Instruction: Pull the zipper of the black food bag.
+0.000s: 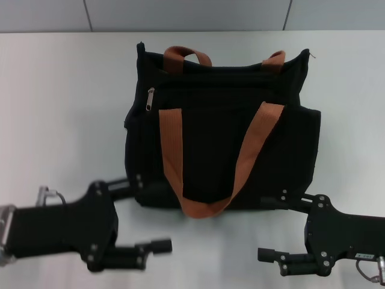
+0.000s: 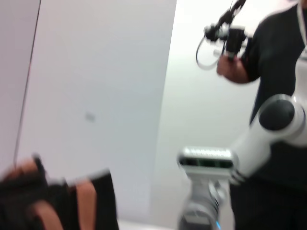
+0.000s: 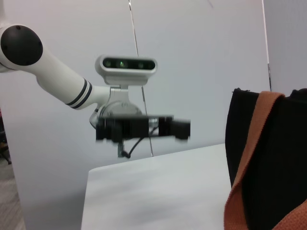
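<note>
The black food bag [image 1: 216,138] lies on the white table with two orange-brown strap handles [image 1: 177,150]. The zipper [image 1: 150,98], a small silver pull tab, sits near the bag's far left corner on the zip line. My left gripper [image 1: 157,217] is open at the bag's near left corner, with its fingers in the air, clear of the bag. My right gripper [image 1: 264,227] is open at the near right corner, one finger at the bag's edge. Both are far from the zipper. The right wrist view shows the bag [image 3: 278,158] and the left gripper [image 3: 144,129] beyond it.
The white table [image 1: 60,108] extends to the left and right of the bag, with a grey wall behind. The left wrist view shows the bag's corner [image 2: 48,201], my right arm with its wrist camera [image 2: 206,160] and a person [image 2: 278,72] holding a device.
</note>
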`<state>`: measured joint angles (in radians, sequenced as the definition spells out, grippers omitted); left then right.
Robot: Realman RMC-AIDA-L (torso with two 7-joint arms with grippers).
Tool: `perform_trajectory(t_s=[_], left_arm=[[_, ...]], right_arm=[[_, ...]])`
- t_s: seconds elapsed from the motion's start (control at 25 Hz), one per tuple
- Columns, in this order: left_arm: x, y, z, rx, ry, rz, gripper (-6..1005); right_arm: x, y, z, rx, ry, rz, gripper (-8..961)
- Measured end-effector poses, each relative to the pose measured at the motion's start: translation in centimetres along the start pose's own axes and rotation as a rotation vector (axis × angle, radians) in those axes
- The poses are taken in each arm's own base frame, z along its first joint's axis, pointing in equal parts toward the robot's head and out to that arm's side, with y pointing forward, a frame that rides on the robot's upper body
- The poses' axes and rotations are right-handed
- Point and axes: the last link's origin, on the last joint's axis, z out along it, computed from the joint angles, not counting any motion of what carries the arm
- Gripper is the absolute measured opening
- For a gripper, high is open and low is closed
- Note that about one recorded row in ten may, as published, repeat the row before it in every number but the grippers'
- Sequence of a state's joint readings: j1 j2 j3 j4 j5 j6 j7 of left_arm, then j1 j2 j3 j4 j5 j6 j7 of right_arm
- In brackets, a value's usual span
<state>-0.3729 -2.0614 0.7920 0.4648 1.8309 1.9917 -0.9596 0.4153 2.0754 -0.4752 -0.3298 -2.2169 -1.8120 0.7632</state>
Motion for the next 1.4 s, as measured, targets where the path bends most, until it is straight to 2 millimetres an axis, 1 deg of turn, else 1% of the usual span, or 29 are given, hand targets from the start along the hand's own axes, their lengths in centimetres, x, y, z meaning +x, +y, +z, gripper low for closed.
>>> perform_trajectory(t_s=[0.16, 0.28, 0.32, 0.36, 0.4, 0.44, 0.48, 0.56, 0.6, 0.64, 0.68, 0.76, 0.84, 0.88, 0.92, 1.08, 1.12, 1.2, 1.36, 1.4], left_arm=[[1.3, -1.0, -0.2, 0.055, 0.072, 0.037, 727], [2.6, -2.4, -1.6, 0.175, 0.137, 0.07, 719], [2.6, -2.4, -1.6, 0.175, 0.137, 0.07, 717], [3.1, -3.0, -2.2, 0.215, 0.142, 0.074, 714], [3.5, -3.8, -3.1, 0.251, 0.124, 0.069, 712], [3.5, -3.8, -3.1, 0.251, 0.124, 0.069, 709], [3.7, -4.4, -3.5, 0.268, 0.109, 0.063, 707], [3.7, -4.4, -3.5, 0.268, 0.109, 0.063, 701], [4.3, -6.1, -4.5, 0.32, 0.038, 0.043, 699], [4.3, -6.1, -4.5, 0.32, 0.038, 0.043, 696], [4.4, -7.4, -4.8, 0.356, -0.041, 0.035, 694], [4.4, -7.4, -4.8, 0.356, -0.041, 0.035, 689], [4.1, -9.2, -4.4, 0.383, -0.161, 0.031, 684], [4.0, -9.5, -3.9, 0.374, -0.184, 0.035, 681], [4.0, -9.5, -3.9, 0.374, -0.184, 0.035, 678], [3.4, -10.1, -2.7, 0.35, -0.242, 0.04, 668], [3.4, -10.1, -2.7, 0.35, -0.242, 0.04, 666], [3.2, -10.8, -1.6, 0.342, -0.277, 0.049, 661], [3.3, -10.9, -1.3, 0.34, -0.281, 0.054, 650], [3.4, -11.2, -0.8, 0.336, -0.286, 0.068, 648]], right_arm=[[0.0, 0.0, -0.1, 0.004, -0.002, 0.002, 831], [0.0, 0.0, -0.1, 0.004, -0.005, 0.004, 831], [0.0, 0.0, -0.1, 0.004, -0.005, 0.004, 831], [0.0, 0.1, -0.1, 0.004, -0.005, 0.005, 831], [0.0, 0.1, -0.1, 0.003, -0.006, 0.005, 831], [0.0, 0.1, -0.1, 0.003, -0.007, 0.006, 831], [0.0, 0.1, -0.1, 0.002, -0.008, 0.006, 831], [0.0, 0.1, -0.1, 0.002, -0.008, 0.007, 831], [0.0, 0.1, -0.1, 0.002, -0.008, 0.007, 830], [0.0, 0.1, -0.1, 0.002, -0.008, 0.007, 830], [0.0, 0.1, -0.1, 0.002, -0.008, 0.007, 830], [0.0, 0.1, -0.1, 0.002, -0.007, 0.007, 830], [0.0, 0.1, -0.1, 0.002, -0.007, 0.007, 830], [0.0, 0.1, -0.1, 0.002, -0.007, 0.007, 830], [0.0, 0.1, -0.1, 0.002, -0.007, 0.008, 830], [0.0, 0.1, -0.2, 0.004, -0.008, 0.009, 830], [0.0, 0.1, -0.2, 0.004, -0.008, 0.009, 830], [-0.1, 0.1, -0.2, 0.005, -0.008, 0.012, 830], [-0.1, 0.0, -0.2, 0.007, -0.008, 0.016, 830], [-0.1, 0.0, -0.3, 0.008, -0.008, 0.017, 830]])
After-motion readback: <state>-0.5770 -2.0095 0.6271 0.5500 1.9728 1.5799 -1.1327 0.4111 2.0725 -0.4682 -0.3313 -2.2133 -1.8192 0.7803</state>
